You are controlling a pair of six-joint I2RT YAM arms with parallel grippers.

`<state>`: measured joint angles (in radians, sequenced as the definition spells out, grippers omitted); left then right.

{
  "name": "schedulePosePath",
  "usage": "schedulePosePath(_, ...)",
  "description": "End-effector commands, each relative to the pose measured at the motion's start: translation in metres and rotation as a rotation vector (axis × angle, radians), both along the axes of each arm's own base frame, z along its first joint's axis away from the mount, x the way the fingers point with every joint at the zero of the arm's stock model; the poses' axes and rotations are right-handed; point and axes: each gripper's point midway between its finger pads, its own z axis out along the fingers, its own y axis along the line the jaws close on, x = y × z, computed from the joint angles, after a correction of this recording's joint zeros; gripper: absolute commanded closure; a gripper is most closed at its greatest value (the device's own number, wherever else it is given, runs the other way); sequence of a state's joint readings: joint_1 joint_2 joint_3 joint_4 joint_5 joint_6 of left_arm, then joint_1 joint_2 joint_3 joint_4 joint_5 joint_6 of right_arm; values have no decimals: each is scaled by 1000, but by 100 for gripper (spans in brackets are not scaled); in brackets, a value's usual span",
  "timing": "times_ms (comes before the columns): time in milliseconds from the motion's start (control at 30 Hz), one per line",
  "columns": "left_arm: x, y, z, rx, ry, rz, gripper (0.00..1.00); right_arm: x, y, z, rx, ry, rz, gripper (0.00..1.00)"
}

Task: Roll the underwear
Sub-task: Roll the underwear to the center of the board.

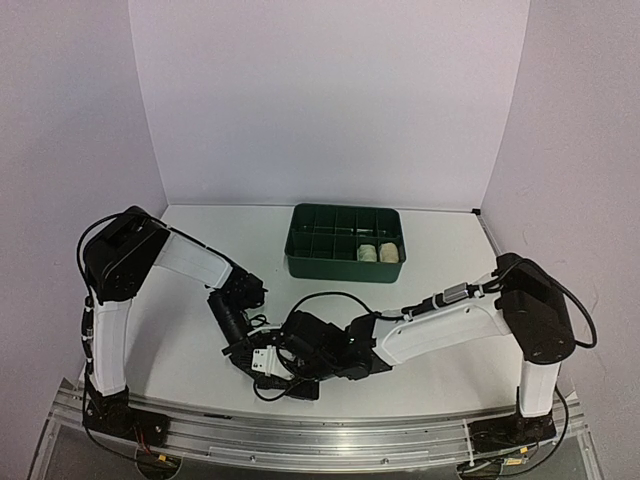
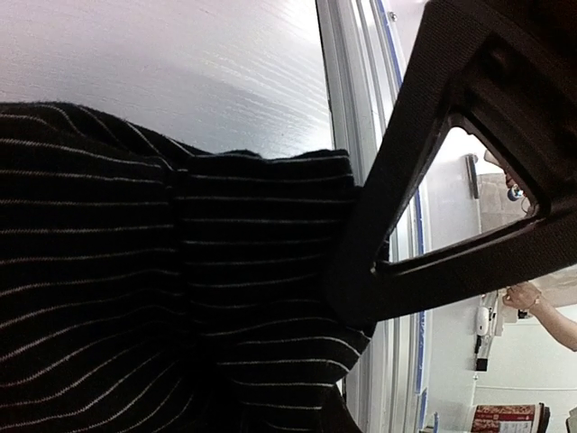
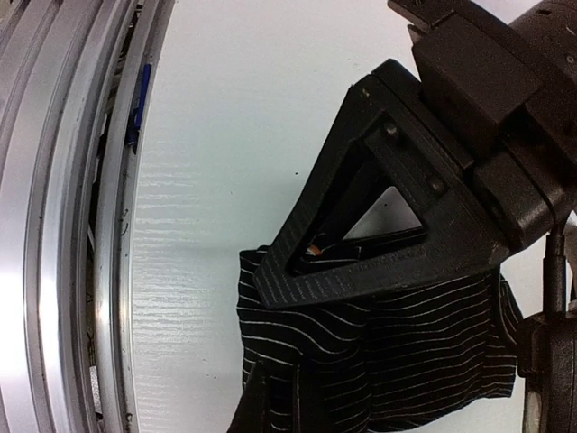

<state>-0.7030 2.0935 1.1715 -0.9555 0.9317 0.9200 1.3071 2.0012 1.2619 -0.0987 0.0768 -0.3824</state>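
Rolling judged in hand: striped black underwear (image 3: pixel 379 361), bunched low in frame at the surface (image 3: pixel 225 135) near edge, is clenched by left end effector (image 2: pixel 356 298) and right end effector (image 3: pixel 297 271). Next, even, tight turning is called for. Higher up, two cream rolls (image 1: pixel 378 252) are lodged in the lower-right compartments of the green tray (image 1: pixel 320 264).

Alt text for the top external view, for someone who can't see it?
The left gripper and right gripper meet over a dark cloth at the near edge of a white table. Behind them, a green divided tray holds two pale rolls in its right-hand compartments.
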Motion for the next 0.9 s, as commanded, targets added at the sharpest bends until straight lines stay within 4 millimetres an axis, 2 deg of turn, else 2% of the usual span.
schedulePosePath(0, 8, 8, 2, -24, -114, -47, 100, -6, -21, -29, -107, 70, -85, 97)
schedulePosePath(67, 9, 10, -3, -6, -117, -55, 100, -1, -21, -26, -106, 41, -96, 75)
schedulePosePath(100, 9, 10, -5, 2, -117, -58, 100, 2, -20, -24, -104, 22, -98, 68)
schedulePosePath(133, 9, 11, -7, 8, -116, -61, 100, 6, -19, -21, -101, 1, -94, 66)
schedulePosePath(233, 11, 11, -10, 11, -126, -67, 100, 10, -16, -22, -111, -26, -80, 66)
schedulePosePath(433, 11, 11, -8, 2, -132, -76, 100, 10, -22, -40, -157, -10, -108, 68)
schedulePosePath(500, 10, 11, -7, -7, -127, -80, 100, 14, -25, -46, -179, -24, -126, 72)
schedulePosePath(533, 9, 11, -6, -14, -124, -85, 100, 15, -27, -51, -195, -26, -132, 77)
schedulePosePath(600, 7, 10, -1, -40, -117, -94, 90, 15, -33, -62, -223, -2, -148, 94)
schedulePosePath(633, 7, 9, 5, -61, -118, -94, 78, 13, -37, -66, -232, 35, -172, 99)
schedulePosePath(667, 8, 9, 10, -88, -129, -96, 60, 12, -42, -71, -238, 79, -200, 100)
schedulePosePath(700, 11, 9, 17, -116, -147, -93, 45, 11, -47, -74, -237, 137, -227, 100)
schedulePosePath(733, 16, 10, 26, -153, -179, -86, 35, 4, -51, -78, -238, 207, -248, 100)
schedulePosePath(867, 43, 20, 57, -274, -331, -31, 28, -13, -55, -83, -243, 448, -303, 100)
